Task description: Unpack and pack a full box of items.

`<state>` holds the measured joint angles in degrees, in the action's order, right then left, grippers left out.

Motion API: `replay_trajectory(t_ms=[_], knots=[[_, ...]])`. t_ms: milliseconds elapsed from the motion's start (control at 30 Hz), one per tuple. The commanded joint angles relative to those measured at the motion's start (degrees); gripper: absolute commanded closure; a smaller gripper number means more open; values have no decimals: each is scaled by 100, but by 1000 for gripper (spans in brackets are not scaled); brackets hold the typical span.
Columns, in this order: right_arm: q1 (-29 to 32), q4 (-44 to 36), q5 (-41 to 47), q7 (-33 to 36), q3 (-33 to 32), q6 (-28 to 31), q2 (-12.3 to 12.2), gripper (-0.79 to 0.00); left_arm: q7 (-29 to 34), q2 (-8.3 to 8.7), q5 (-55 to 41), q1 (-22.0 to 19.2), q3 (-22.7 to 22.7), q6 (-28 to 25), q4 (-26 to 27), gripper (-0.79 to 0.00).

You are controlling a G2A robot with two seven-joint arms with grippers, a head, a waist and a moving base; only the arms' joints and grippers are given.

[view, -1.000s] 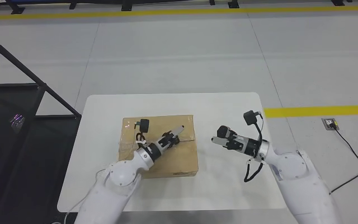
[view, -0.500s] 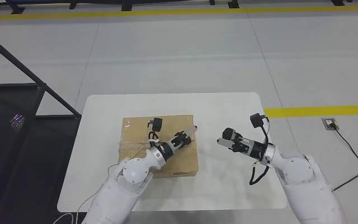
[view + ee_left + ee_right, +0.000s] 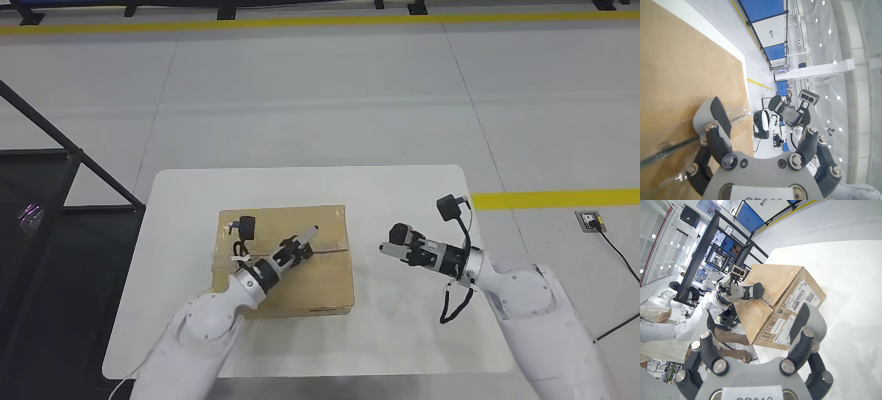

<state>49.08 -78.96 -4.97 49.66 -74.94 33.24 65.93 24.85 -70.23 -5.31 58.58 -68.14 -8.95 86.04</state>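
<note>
Left gripper (image 3: pixel 303 240), fingers (image 3: pixel 720 113) wide and empty, over box (image 3: pixel 320 285) seam (image 3: pixel 336 252) running toward right gripper (image 3: pixel 392 243), also wide.

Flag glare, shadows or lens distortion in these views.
Top view: even light, no glare on the table. Left wrist view: the clear tape on the box seam glints, and the hall's walls bow. Right wrist view: a soft shadow beside the box, the white table washed out, and its edge bowed.
</note>
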Motion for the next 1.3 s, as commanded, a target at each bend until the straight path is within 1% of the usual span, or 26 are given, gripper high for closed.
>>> replay_trajectory(t_ms=[0,200,300,367,500,833,1033,1100,1267], knots=[[-93,36,-1,-1,82,-16,7,-785,71,51,5,209,-243,19,187,-785],[-343,186,8,-18,331,-54,37,-785,160,170,-64,738,-911,26,601,-785],[-429,239,16,-42,419,-53,49,-785,183,211,-108,900,-1179,21,670,-785],[-486,261,22,-50,480,-53,54,-785,181,237,-185,1003,-1382,32,659,-785],[-541,268,16,-88,558,-71,60,-785,216,270,-326,1121,-1649,8,585,-785],[-688,290,6,-140,747,-112,74,-785,302,350,-785,1548,-2356,-229,464,-785],[-829,378,29,-180,855,-138,91,-785,380,394,-1241,1805,-2848,-391,455,-785],[-882,426,47,-220,875,-157,97,-785,440,409,-1477,1907,-3053,-481,476,-785],[-979,655,262,-402,812,-205,102,-785,698,443,-2086,2246,-3602,-895,564,-785]])
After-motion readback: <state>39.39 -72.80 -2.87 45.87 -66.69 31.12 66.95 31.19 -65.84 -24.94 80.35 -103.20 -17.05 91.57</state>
